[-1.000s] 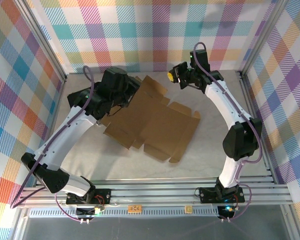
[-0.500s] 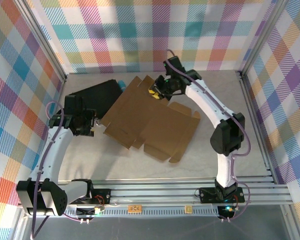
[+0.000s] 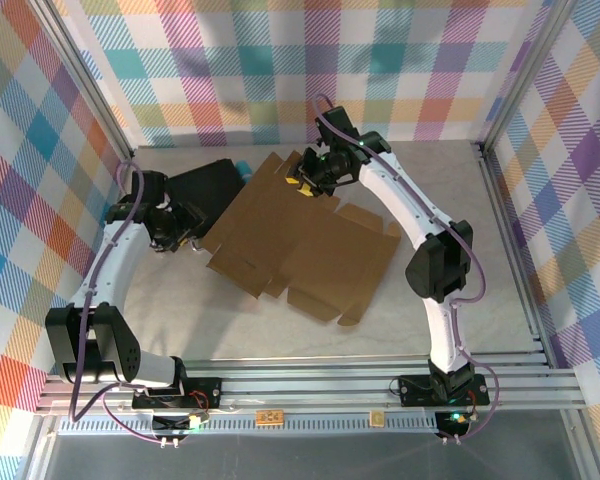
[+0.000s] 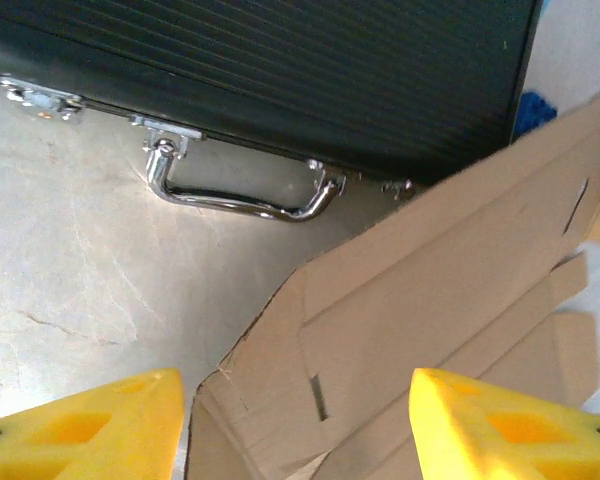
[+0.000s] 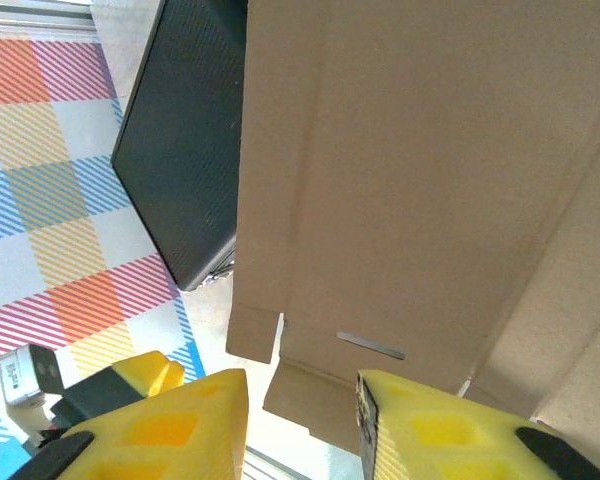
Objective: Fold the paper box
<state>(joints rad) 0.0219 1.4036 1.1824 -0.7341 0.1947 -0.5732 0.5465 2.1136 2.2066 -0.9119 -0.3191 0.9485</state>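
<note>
Top external: right tool (image 3: 306, 181) over paper box (image 3: 302, 248)

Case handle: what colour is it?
The handle is shiny silver metal on the black case, clearest in the left wrist view.

The box (image 3: 300, 240) is plain brown cardboard, matt and dry, with pressed creases and rough, fibrous cut edges. Beside it, the case (image 4: 280, 70) is black, with a finely ribbed skin that takes a dull sheen. On the case's front edge, the handle (image 4: 240, 205) and latch (image 4: 40, 98) are bright, glossy metal. Under the case, the table (image 4: 70, 260) is pale, smooth and faintly veined like stone. The left gripper (image 4: 296, 380) and right gripper (image 5: 302, 380) have matt yellow, plastic-looking fingers.
</note>
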